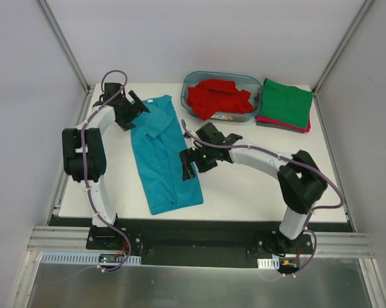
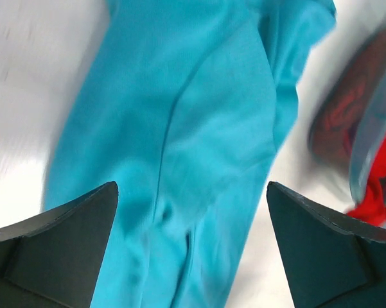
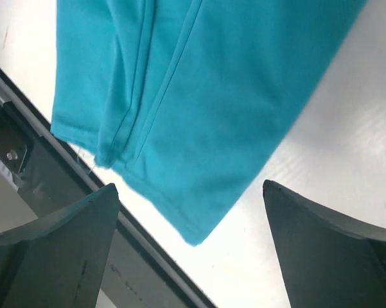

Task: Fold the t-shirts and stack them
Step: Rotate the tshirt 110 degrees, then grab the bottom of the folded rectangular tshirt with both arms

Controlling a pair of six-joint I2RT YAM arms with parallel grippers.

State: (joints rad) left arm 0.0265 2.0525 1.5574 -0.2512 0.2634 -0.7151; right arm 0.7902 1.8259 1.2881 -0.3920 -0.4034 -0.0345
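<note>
Shirts, top view: the teal-blue t-shirt (image 1: pixel 160 154) lies on the surface (image 1: pixel 257 192), left claw (image 1: pixel 133 108) above its far left corner, right claw (image 1: pixel 191 163) at its right edge. Right of it a tub (image 1: pixel 196 80) holds the red t-shirt (image 1: pixel 218 96); farther right, the green t-shirt (image 1: pixel 286 101) tops the magenta t-shirt (image 1: pixel 279 124). Left wrist view: claw spread wide above teal cloth. Right wrist view: claw spread wide above its hem corner.
</note>
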